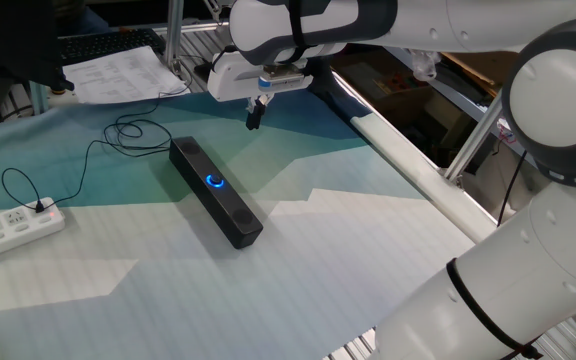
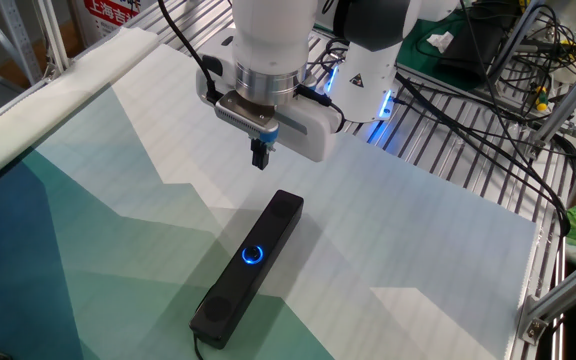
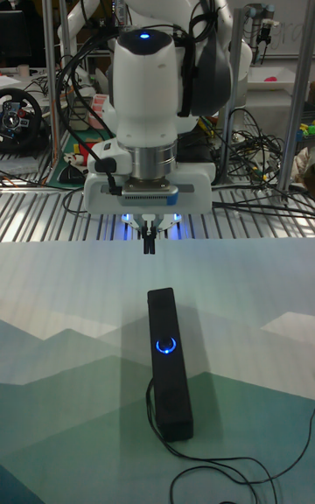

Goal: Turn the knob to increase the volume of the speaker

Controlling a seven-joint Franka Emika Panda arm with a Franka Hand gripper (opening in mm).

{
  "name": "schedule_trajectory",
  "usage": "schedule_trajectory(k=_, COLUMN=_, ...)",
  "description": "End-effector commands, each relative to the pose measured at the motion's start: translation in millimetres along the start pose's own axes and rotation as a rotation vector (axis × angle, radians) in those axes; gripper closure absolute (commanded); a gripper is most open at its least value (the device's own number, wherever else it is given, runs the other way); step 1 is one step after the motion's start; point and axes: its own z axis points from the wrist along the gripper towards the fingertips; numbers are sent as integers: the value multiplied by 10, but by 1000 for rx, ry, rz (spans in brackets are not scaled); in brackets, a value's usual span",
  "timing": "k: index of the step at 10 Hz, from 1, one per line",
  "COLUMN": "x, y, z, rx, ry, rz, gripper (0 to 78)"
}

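Hovering tool [image 2: 260,157] closed, above speaker [image 2: 248,267]

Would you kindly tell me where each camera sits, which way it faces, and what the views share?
One fixed view: raised beside the table, looking across the speaker and power strip; forearm, elbow, hand show.
The other fixed view: high on the opposite side, looking down towards the base; wrist, hand show.
Tall fixed view: low, facing the robot head-on; part of the arm shows.
Shared: all show the shut hand above the speaker's end and the blue knob.
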Motion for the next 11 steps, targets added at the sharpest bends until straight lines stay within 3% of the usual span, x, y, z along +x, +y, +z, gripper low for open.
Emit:
schedule_trajectory(k=1, x=-1, y=0, z=-2, rx=-118, ry=47, rz=200, gripper=776)
schedule_trajectory(k=3, x=-1, y=0, z=-2, rx=-66, ry=42, rz=193, gripper=776)
schedule_trajectory(k=7, x=-1, y=3, z=-2, rx=-79, ry=43, rz=199, gripper=776)
schedule_trajectory(k=9, x=-28, y=87, z=53, rx=-96, ry=42, rz=214, gripper=776)
schedule_trajectory(k=11, x=-41, y=188, z=115, rx=-92, ry=38, rz=235, gripper=776)
